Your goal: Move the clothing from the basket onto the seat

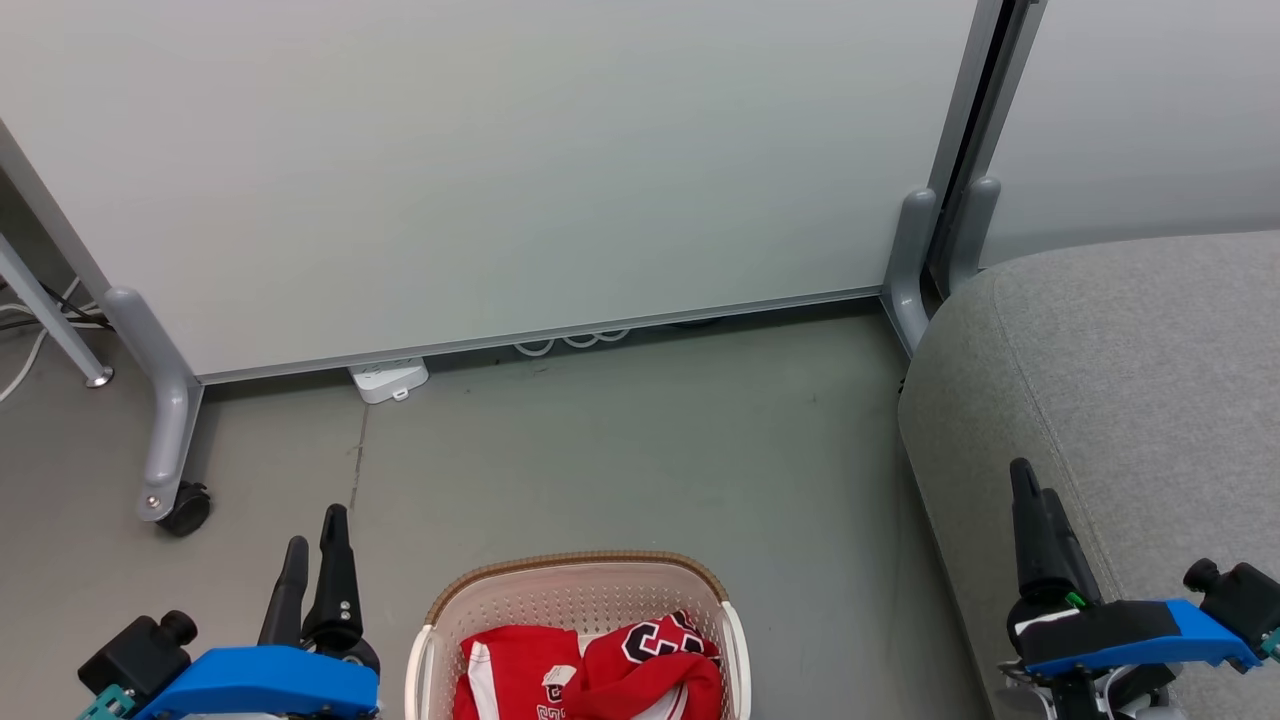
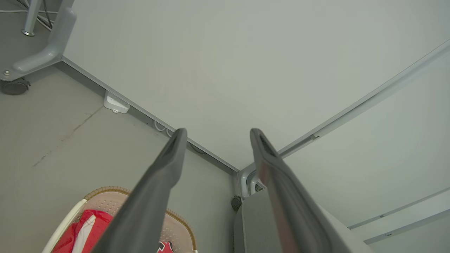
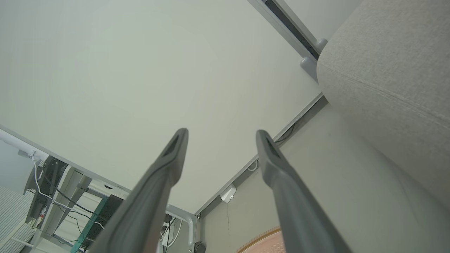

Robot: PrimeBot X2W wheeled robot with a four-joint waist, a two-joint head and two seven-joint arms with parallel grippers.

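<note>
You've got the cream-white perforated plastic basket (image 1: 580,557) on the grey floor (image 1: 620,450), front-centre, w/ the red soft-fabric clothing (image 1: 600,670) in it. The large grey upholstered seat (image 1: 1130,380) sits to its right, apart. The pale partition panel (image 1: 500,170) stands behind both, w/ a white power strip (image 1: 390,380) at its foot.

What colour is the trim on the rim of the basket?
Brown: the woven trim on the cream-white basket; best in the head view.

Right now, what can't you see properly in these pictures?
Red soft-fabric clothing: head view, bottom edge cuts it off; lettering partly folded away.
Cream perforated plastic basket: head view, near side cut off by the bottom edge.
Grey fabric sofa seat: head view, right edge cuts it off.
Small white box: head view, too small to identify.
</note>
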